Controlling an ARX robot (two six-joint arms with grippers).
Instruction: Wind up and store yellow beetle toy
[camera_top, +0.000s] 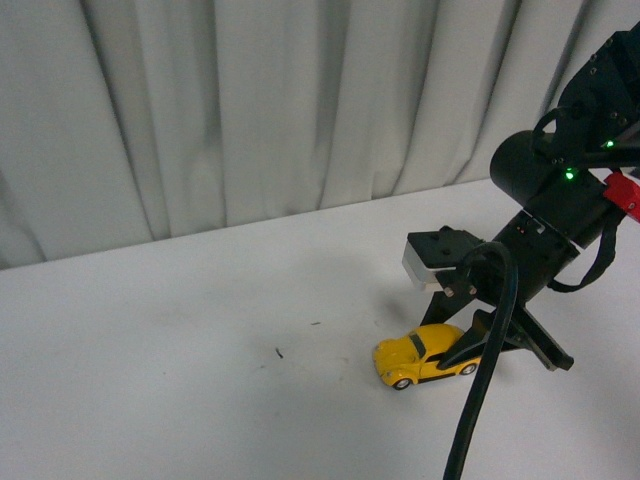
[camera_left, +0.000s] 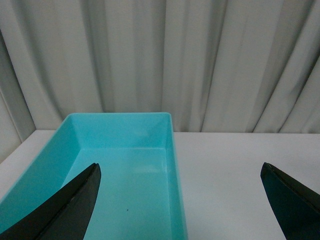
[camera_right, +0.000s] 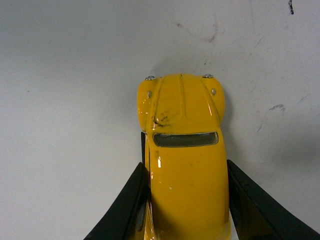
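Observation:
The yellow beetle toy (camera_top: 420, 358) stands on the white table at the right of the front view, nose pointing left. My right gripper (camera_top: 478, 350) is shut on its rear half, one black finger on each side. From the right wrist the yellow beetle toy (camera_right: 184, 150) fills the middle, with the right gripper (camera_right: 186, 172) pressing its flanks and its bonnet and windscreen showing beyond the fingertips. My left gripper (camera_left: 181, 172) is open, its two black fingers (camera_left: 75, 200) wide apart with nothing between them, hovering over the edge of a turquoise bin (camera_left: 172, 150).
The turquoise bin is rectangular and holds nothing visible; it shows only in the left wrist view. A grey curtain (camera_top: 250, 100) hangs along the table's far edge. A black cable (camera_top: 480, 400) loops down from the right arm. Small dark specks (camera_top: 278, 352) mark the tabletop.

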